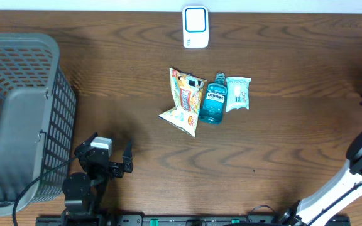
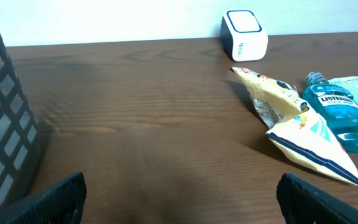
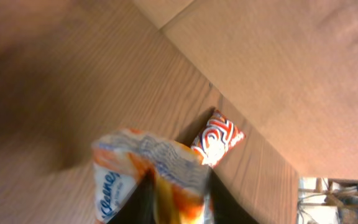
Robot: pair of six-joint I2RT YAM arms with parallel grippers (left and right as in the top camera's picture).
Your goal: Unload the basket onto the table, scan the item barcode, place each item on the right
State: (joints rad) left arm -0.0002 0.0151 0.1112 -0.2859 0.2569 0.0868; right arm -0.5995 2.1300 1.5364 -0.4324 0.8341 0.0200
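The left fingers (image 2: 55, 202) stand apart above the table (image 2: 135, 124), with the basket (image 2: 5, 124) just left and the chip bag (image 2: 291, 118) and mouthwash bottle (image 2: 340, 106) far right. The right fingers (image 3: 143, 202) flank a Kleenex pack (image 3: 148, 165); whether they grip it cannot be told.

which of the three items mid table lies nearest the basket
The yellow snack bag, leftmost of the row; the blue mouthwash bottle and pale packet lie farther right.

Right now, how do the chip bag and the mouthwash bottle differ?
The bag is a crinkled, opaque white-and-yellow pouch; the bottle is smooth, see-through blue plastic. The bag covers more table than the bottle and lies to the bottle's left in the overhead view. Both lie flat, side by side.
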